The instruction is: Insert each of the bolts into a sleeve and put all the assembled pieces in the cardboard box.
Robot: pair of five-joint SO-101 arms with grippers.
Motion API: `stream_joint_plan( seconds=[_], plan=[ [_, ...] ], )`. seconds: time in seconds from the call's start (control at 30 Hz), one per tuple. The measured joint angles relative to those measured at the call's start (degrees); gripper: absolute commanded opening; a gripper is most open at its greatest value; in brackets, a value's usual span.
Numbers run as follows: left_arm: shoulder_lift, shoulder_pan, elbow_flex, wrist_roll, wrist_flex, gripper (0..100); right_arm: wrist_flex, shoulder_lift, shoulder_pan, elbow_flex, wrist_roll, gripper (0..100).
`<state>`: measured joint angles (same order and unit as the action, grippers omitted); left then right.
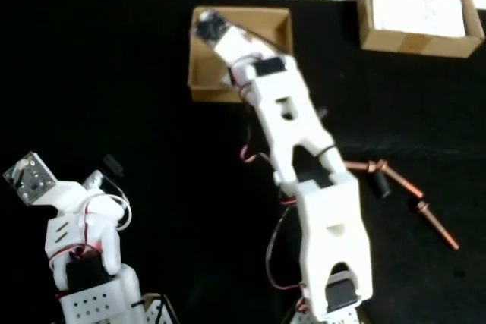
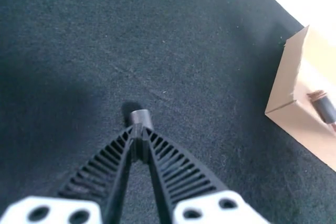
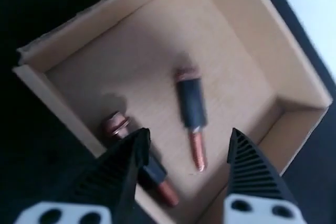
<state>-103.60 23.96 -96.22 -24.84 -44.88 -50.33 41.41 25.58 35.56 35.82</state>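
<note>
My left gripper point(image 2: 139, 129) is shut and empty, with a short black sleeve point(image 2: 139, 118) just beyond its tips on the black cloth; from above the sleeve point(image 1: 112, 163) shows at the tip of the left gripper point(image 1: 102, 174) near the front left. My right gripper point(image 3: 189, 134) hangs open over the cardboard box point(image 3: 105, 19). Two assembled pieces lie inside: one point(image 3: 189, 106) in the middle, the other point(image 3: 118, 125) partly hidden behind a finger. In the high view the right gripper point(image 1: 209, 26) is over the box point(image 1: 277, 24). Loose copper bolts point(image 1: 400, 180) point(image 1: 437, 227) and a black sleeve point(image 1: 380, 184) lie at the right.
A second cardboard box point(image 1: 416, 39) with a white pad stands at the back right. The left wrist view catches a corner of the near box point(image 2: 294, 106) with a sleeved bolt point(image 2: 324, 107) in it. Black cloth point(image 1: 114, 73) covers the table.
</note>
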Motion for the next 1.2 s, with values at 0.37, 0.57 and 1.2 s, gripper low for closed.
stream_joint_plan(
  seconds=[0.37, 0.57, 1.2],
  plan=[
    [0.0, 0.0, 0.0, 0.0, 0.0, 1, -35.3, -6.9, -8.2, 28.4, -27.9, 5.6],
    [0.0, -0.4, 0.0, 0.1, 0.0, 1, -49.4, -11.0, -21.0, 38.3, -37.9, 6.3],
    [0.0, -3.0, 0.0, 0.1, -0.7, 1, -50.1, -46.6, -56.4, -19.3, -45.4, 0.6]
  ],
)
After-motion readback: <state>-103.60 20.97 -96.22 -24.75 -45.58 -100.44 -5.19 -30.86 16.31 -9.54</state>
